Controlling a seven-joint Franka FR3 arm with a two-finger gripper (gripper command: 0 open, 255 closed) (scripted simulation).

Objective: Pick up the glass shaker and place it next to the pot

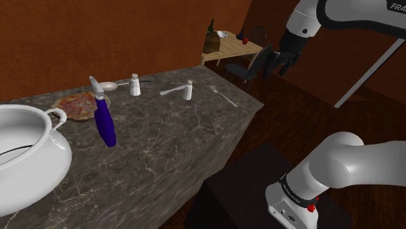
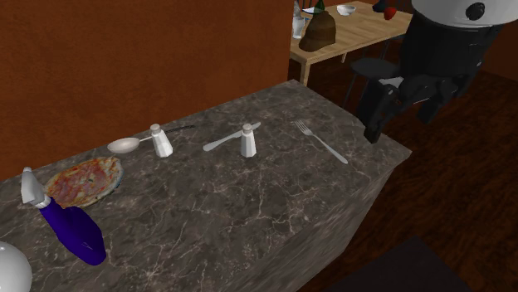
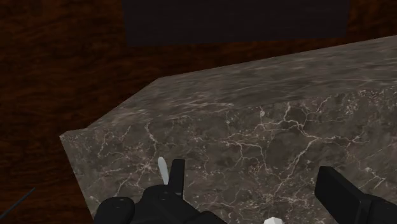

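Two small white shakers stand on the dark marble counter [image 1: 195, 136]. One shaker [image 1: 188, 90] [image 2: 247, 140] is beside a knife [image 1: 172, 90]; the other shaker [image 1: 135, 84] [image 2: 161, 141] stands by a spoon [image 1: 110, 85]. They look alike. The large white pot [image 1: 26, 149] sits at the counter's near left in the shoulder view. My gripper [image 1: 273, 62] [image 2: 404, 112] [image 3: 257, 188] hangs in the air past the counter's far end, beyond the fork [image 1: 223, 95] [image 2: 322, 143]. Its fingers stand apart with nothing between them.
A blue spray bottle [image 1: 104, 120] [image 2: 70, 224] and a pizza on a plate [image 1: 78, 104] [image 2: 83, 181] lie between the shakers and the pot. Behind the counter are a wooden dining table [image 1: 231, 45] and a chair [image 1: 250, 65]. The stand [image 1: 260, 188] is at lower right.
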